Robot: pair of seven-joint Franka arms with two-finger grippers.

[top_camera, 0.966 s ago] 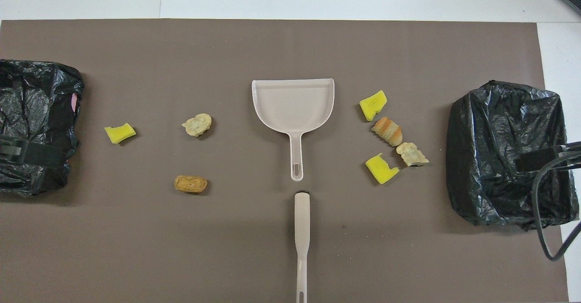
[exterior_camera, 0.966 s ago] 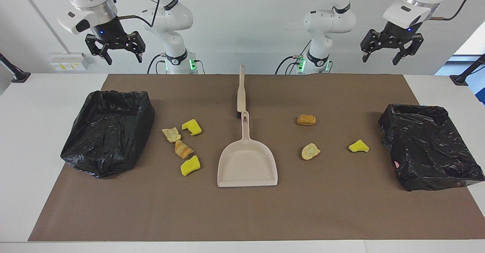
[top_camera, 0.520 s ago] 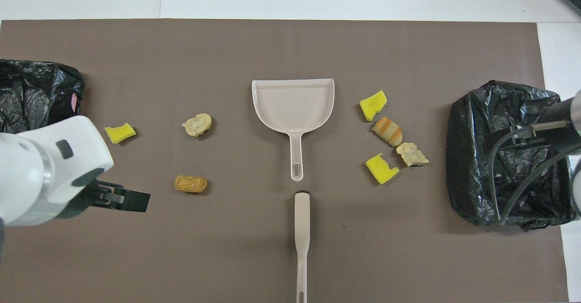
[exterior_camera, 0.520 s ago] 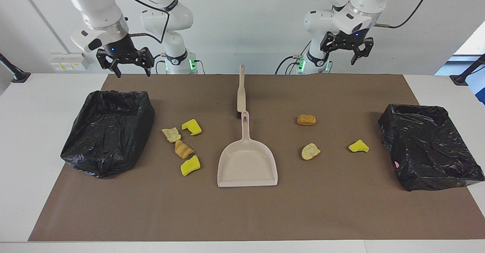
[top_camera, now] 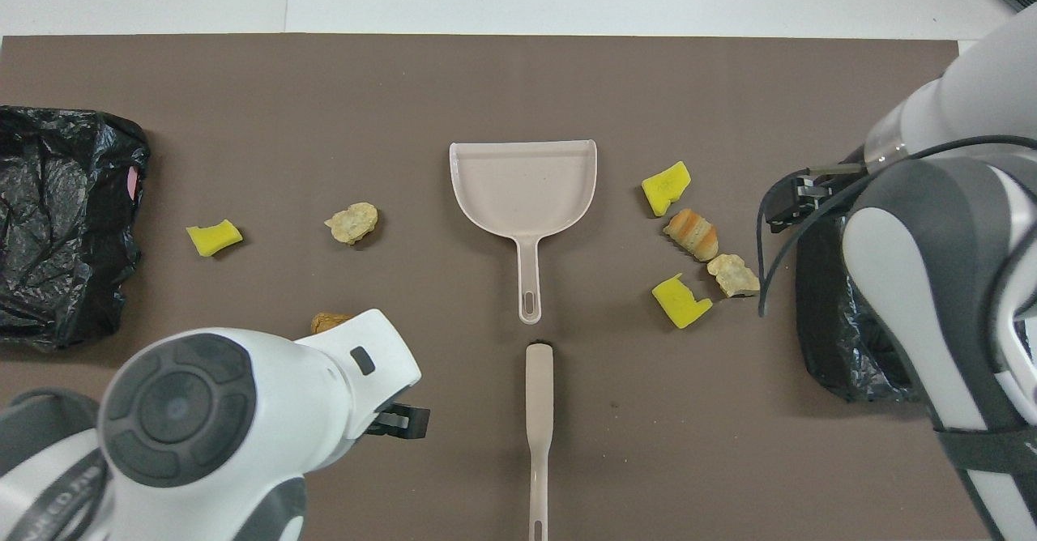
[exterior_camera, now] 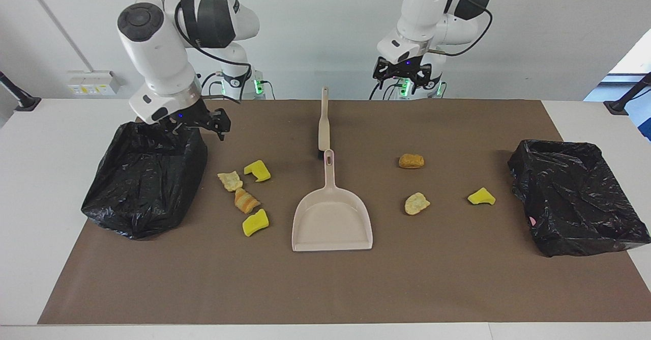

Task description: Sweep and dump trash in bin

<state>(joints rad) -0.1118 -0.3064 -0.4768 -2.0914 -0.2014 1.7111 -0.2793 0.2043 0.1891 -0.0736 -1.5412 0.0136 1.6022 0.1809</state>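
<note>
In the facing view, both arms have swung down and inward within the last second: the left gripper (exterior_camera: 405, 73) hangs over the mat's edge nearest the robots, the right gripper (exterior_camera: 196, 122) over a bag-lined bin (exterior_camera: 145, 177), both wide open and empty, so sweeping has not begun. Trash (exterior_camera: 245, 199) lies scattered either side of the dustpan (exterior_camera: 331, 218), the brush (exterior_camera: 323, 121) just nearer the robots. From overhead, the brown mat (top_camera: 518, 79) covers a white table, a second bin (top_camera: 57, 217) at the left arm's end

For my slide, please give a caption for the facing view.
Seven trash pieces lie around the dustpan; open left gripper and right gripper hold nothing.
</note>
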